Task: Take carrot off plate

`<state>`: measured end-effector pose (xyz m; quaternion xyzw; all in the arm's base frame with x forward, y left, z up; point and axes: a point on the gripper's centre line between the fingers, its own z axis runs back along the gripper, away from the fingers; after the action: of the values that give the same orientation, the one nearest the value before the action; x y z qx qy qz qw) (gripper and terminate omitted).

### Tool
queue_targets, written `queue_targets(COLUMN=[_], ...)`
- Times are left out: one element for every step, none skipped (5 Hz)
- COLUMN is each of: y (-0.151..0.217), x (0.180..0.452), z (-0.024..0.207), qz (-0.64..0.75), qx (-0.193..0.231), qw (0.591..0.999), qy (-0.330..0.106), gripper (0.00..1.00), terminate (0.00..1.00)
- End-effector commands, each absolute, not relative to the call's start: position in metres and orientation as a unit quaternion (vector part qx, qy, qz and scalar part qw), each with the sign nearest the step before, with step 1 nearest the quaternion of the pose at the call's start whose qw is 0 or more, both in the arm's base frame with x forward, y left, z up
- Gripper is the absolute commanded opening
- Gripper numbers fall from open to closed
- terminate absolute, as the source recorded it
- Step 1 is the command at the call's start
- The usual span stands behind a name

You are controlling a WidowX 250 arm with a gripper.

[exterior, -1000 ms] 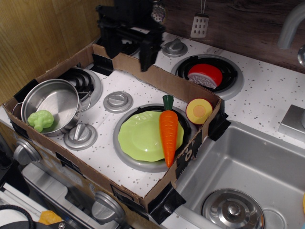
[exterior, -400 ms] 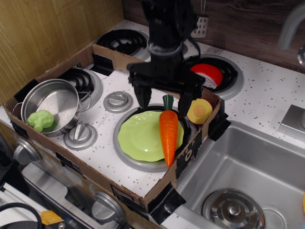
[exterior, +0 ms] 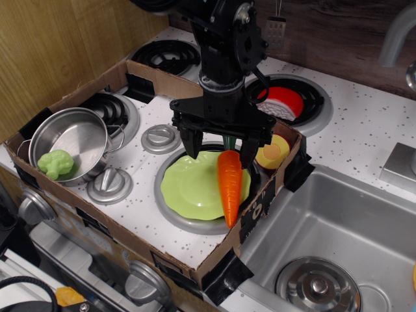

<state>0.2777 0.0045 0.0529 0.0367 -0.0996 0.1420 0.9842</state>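
Note:
The orange carrot [exterior: 229, 188] lies across the right side of the lime-green plate [exterior: 192, 188], tip toward the front; its green stem end is mostly hidden behind the gripper. My black gripper [exterior: 219, 149] hangs over the carrot's stem end with its fingers spread wide, one finger [exterior: 191, 144] to the left over the plate's back rim and the other to the right of the carrot. It is open and holds nothing.
A cardboard tray wall [exterior: 260, 211] runs close in front of and right of the plate. A yellow-and-maroon halved fruit [exterior: 273, 152] sits just right of the gripper. A steel pot [exterior: 68, 143] with a green broccoli [exterior: 55, 164] stands at left. The sink [exterior: 331, 240] lies to the right.
The gripper has come from the back of the stove forward and down, and now stands lower over the carrot's stem end, covering the green cap. The carrot has not moved.

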Motion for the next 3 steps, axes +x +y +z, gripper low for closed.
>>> queue_targets(y=[0.0102, 0.0108, 0.0105], x=[0.2954, 0.2951, 0.2920], z=[0.0442, 0.0391, 0.0393], qz=[0.155, 0.164, 0.169], qx=[0.031, 0.017, 0.024], qw=[0.978, 0.978, 0.977], qy=[-0.135, -0.126, -0.127], gripper=[1.00, 1.00, 0.00], terminate=[0.00, 0.00, 0.00])
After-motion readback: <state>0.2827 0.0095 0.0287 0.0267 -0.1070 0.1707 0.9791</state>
